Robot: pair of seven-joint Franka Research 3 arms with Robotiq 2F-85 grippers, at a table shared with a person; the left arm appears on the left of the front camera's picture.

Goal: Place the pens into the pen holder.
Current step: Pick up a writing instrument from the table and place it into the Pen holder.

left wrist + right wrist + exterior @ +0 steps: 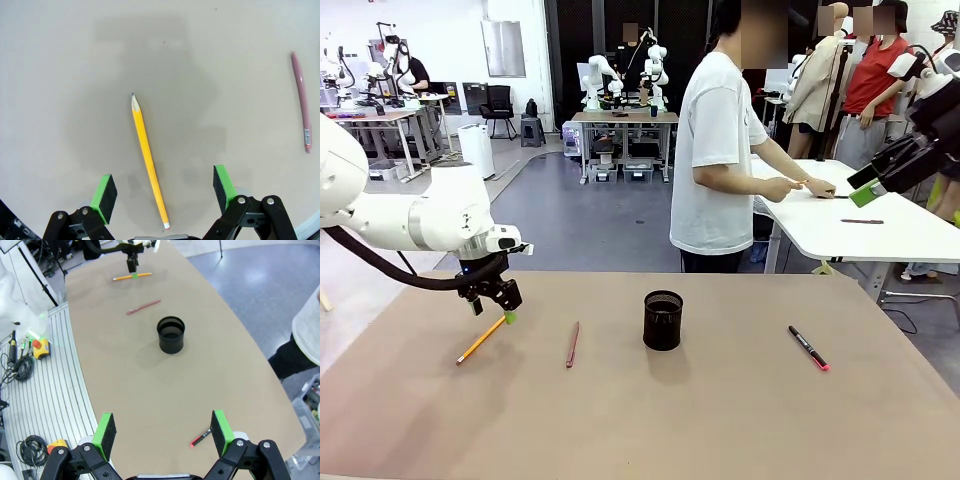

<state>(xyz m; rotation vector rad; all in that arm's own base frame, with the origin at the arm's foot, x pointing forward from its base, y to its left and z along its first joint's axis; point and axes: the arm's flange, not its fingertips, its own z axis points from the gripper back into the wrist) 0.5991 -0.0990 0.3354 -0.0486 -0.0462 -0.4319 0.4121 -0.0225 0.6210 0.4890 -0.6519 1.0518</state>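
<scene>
Where the front view looks across the brown table (pixel 740 420), the left gripper (pixel 492 312) hangs low over the far end of the yellow pencil (pixel 482 340), its fingers apart. The reddish-brown pen (pixel 573 343) lies just right of the pencil, the black mesh cup (pixel 663 320) stands upright near the middle, and the black marker (pixel 809 348) lies well to the cup's right. The right gripper (pixel 865 188) is raised at the right edge, empty. A person (pixel 715 160) stands beyond the table, turned to a white table (pixel 880 235). In the left wrist view, the pencil lies flat between the two spread green pads (pixel 105 192), touching neither, with the pen off to the side. In the right wrist view, the fingers stand wide apart above the table, the marker's pink end lies near one pad, and the cup stands farther on, with no pen in it.
</scene>
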